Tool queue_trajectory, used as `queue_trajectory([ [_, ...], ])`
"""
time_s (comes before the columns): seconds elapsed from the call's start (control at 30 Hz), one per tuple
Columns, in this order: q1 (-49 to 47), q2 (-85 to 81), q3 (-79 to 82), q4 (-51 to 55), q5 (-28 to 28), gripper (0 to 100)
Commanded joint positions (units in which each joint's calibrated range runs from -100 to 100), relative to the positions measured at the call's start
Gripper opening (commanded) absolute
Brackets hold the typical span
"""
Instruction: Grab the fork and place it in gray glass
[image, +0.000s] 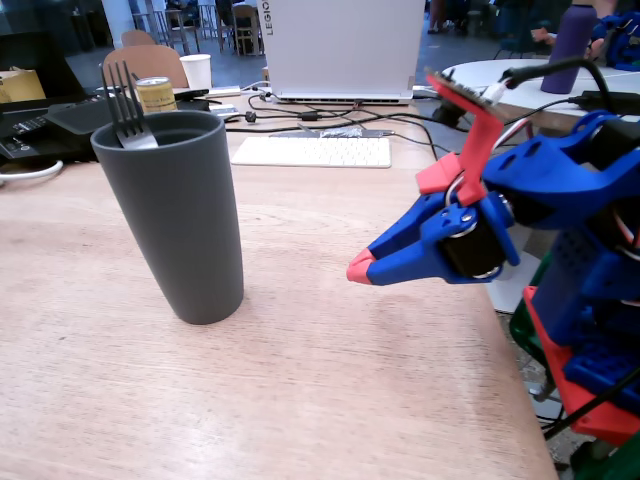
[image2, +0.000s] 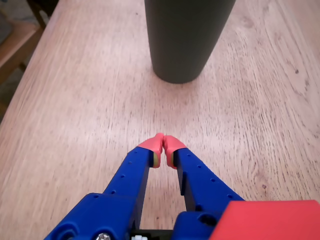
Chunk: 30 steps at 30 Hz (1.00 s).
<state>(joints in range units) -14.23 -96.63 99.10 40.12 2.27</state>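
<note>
Matt smooth gray glass (image: 178, 215); shiny metal fork (image: 128, 112); grained wood table (image: 300, 380).

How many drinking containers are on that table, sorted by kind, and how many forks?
Gray tumblers: 1, the gray glass
White paper cups: 1, the paper cup
Yellow cans: 1, the drink can
Forks: 1, the fork, standing in the gray glass
Total: 4

A shared office or open workspace is indicated. On the far side of the pale wooden table (image: 300, 380) a white flat keyboard (image: 312, 151) is set before the back of a silver Legion laptop (image: 340, 45), with black cables (image: 300, 115) trailed around it. Farther back, brown round-backed chairs (image: 145, 62) and more seating are seen, and a white round table (image: 500, 72) with a purple bottle (image: 572, 35) at far right
</note>
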Motion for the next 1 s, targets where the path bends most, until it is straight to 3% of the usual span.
queue_trajectory([
  [0.0, -0.15, -0.46, 0.52, 0.19, -0.20, 0],
  [0.33, 0.02, -0.46, 0.52, 0.27, -0.20, 0],
  [0.5, 0.02, -0.46, 0.52, 0.19, -4.84, 0],
  [0.97, -0.15, -0.46, 0.43, -0.06, -4.30, 0],
])
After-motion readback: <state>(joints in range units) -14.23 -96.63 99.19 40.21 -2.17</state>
